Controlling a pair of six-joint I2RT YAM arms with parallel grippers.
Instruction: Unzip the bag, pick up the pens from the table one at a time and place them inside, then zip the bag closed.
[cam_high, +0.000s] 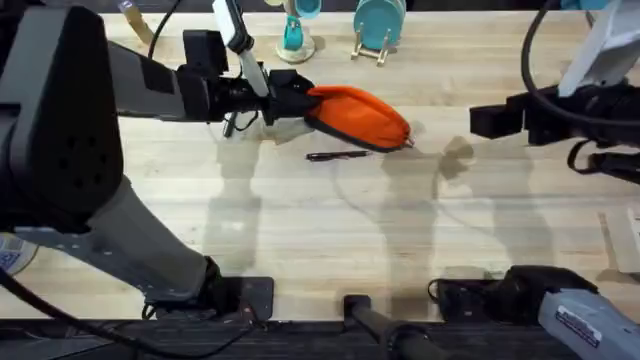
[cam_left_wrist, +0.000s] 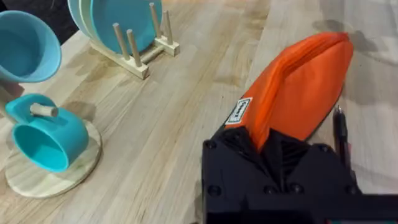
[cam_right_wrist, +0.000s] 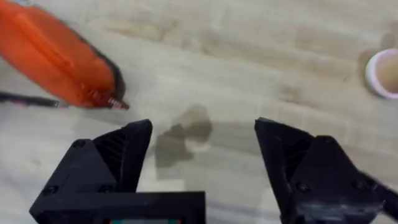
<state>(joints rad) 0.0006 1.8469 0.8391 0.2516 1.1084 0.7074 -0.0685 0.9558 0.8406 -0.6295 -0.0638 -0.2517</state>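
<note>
Left gripper clamped on orange pouch end; zipper pull toward right gripper, jaws apart, nearer.

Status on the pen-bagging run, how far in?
Done: can't tell; the zipper's state isn't readable. In hand: left gripper is shut on one end of the bag; right gripper hangs open nearby. Left: a black pen lies on the table beside the bag, then zipping closed.
</note>
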